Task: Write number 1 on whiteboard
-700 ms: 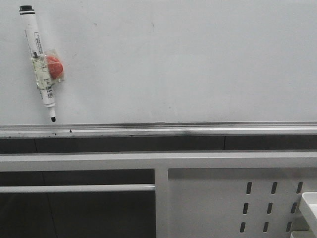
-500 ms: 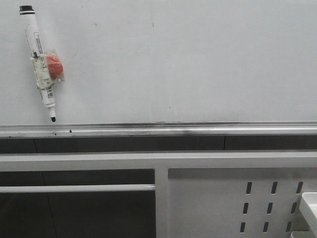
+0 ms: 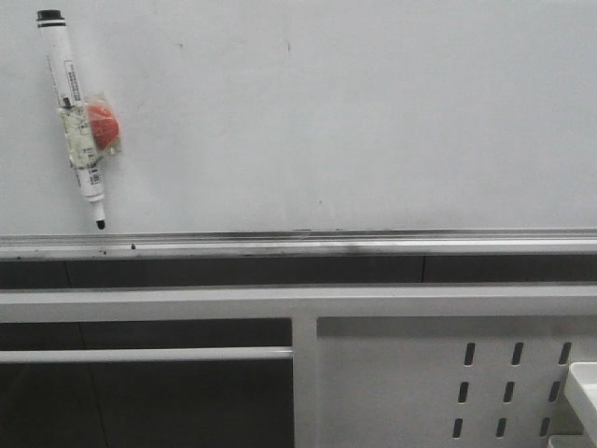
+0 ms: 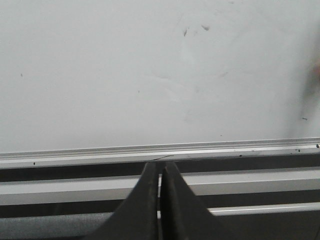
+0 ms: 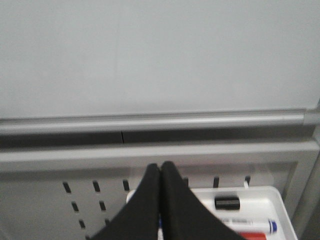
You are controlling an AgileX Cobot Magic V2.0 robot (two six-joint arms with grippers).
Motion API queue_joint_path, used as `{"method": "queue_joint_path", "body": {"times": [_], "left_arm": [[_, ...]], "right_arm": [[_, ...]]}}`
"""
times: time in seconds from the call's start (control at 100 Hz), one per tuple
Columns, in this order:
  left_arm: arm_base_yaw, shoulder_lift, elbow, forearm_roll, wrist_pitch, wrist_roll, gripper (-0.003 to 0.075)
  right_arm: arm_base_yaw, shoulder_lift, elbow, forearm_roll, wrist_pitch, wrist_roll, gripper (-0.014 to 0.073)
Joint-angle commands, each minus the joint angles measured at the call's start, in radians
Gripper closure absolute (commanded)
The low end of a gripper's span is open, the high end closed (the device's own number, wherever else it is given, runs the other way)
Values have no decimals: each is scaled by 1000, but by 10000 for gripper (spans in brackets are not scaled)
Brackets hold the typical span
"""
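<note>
Pale grey whiteboard fills our view, and no number 1 on it yet, only faint specks. Our left gripper is pinched together, empty; the right gripper likewise, over a white tray. The marker pen hangs at the board's upper left. We'd spread the left jaws first, then approach the barrel squarely.

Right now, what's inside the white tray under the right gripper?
In the white tray: a small black block, a pen with a blue cap and something red at the frame edge. The shut right gripper covers the tray's left part, so anything there is hidden.
</note>
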Motion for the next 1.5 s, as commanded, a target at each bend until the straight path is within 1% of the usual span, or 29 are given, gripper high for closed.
{"method": "queue_joint_path", "body": {"times": [0.0,0.05,0.11,0.19,0.3,0.4,0.49,0.56,0.65,0.69,0.75,0.79,0.86,0.89,0.94,1.12,1.32,1.37,1.42,1.49], "left_arm": [[-9,-21,35,-11,-87,0,740],[-9,-21,35,-11,-90,0,740],[-9,-21,35,-18,-118,0,740],[-9,-21,35,-46,-219,0,740],[-9,-21,35,-46,-316,0,740],[-9,-21,35,-46,-359,0,740],[-9,-21,29,-77,-352,-8,740],[-9,-17,0,-139,-278,-8,740],[-9,5,-69,-179,-172,-8,740],[-9,17,-97,-186,-174,-8,740],[-9,36,-137,-195,-239,-8,740],[-9,42,-149,-195,-312,-8,740],[-9,44,-151,-195,-440,-8,740],[-9,44,-151,-200,-470,-8,740],[-9,44,-151,-201,-494,-8,740],[-9,44,-151,-203,-498,-8,740],[-9,44,-151,-199,-512,-8,739],[-9,48,-151,-199,-484,-8,738],[-11,50,-151,-199,-422,-16,726],[-13,50,-151,-199,-309,-56,659]], "right_arm": [[-6,-22,15,-12,-228,-4,663],[-6,-22,15,-12,-330,-4,663],[-6,-22,15,-12,-409,-4,663],[-6,-22,15,-12,-481,-4,663],[-6,-22,15,-12,-501,-4,663],[-6,-22,15,-12,-514,-4,663],[-6,-22,7,41,-529,33,663],[-6,-20,-29,84,-458,82,663],[-6,2,-127,84,-261,82,663],[-6,25,-177,88,-174,82,663],[-6,61,-231,98,-74,82,663],[-6,87,-255,98,-66,82,663],[-6,119,-265,98,-107,82,663],[-6,125,-265,98,-134,82,663],[-6,130,-265,98,-137,82,663],[-6,143,-265,98,-110,82,663],[-6,147,-265,105,-27,82,663],[-6,147,-265,126,-11,82,663],[-6,147,-265,133,-2,82,663],[-6,147,-265,133,-2,82,663]]}}
